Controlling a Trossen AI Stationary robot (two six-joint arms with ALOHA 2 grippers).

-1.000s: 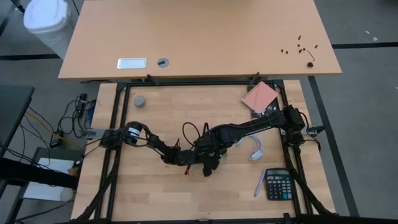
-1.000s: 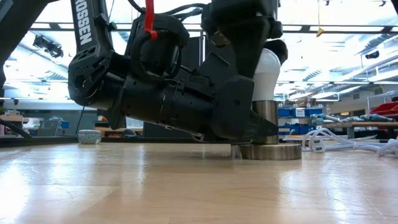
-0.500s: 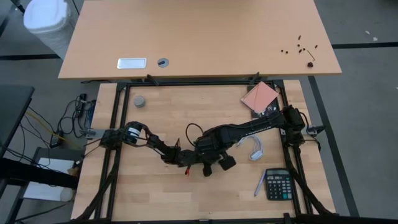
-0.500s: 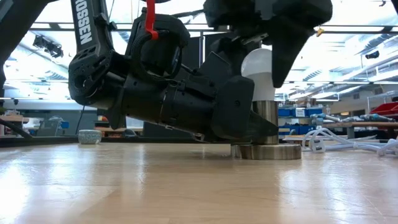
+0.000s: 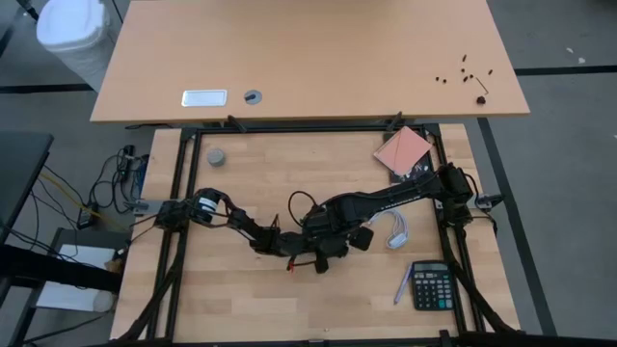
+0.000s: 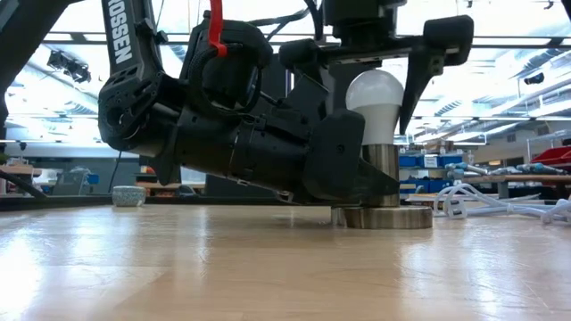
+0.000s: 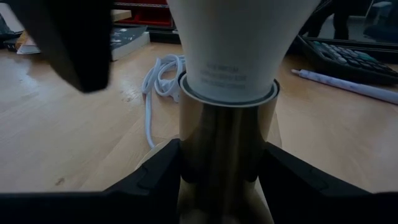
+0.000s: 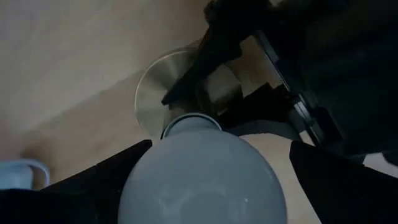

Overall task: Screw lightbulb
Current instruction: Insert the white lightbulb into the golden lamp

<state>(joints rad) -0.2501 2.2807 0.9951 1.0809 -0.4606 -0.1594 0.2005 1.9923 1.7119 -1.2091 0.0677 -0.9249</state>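
where the pale wooden table (image 5: pixel 231 299) fills the low view's foreground, a bright hall with ceiling lights and shelving shows behind. on the table lie a calculator (image 5: pixel 431 286), a pen (image 5: pixel 402 285), a coiled white cord (image 5: pixel 397 229) and a small grey cap (image 5: pixel 217 156). the lightbulb (image 6: pixel 375 100) stands upright near the table's middle, long axis vertical, round head up, narrow base down in the metallic socket (image 6: pixel 384 183). the left gripper (image 7: pixel 224 168) pinches the socket's stem. the right gripper (image 6: pixel 393 62) hangs above the bulb, fingers (image 6: pixel 426 62) spread apart on either side of the head, not touching.
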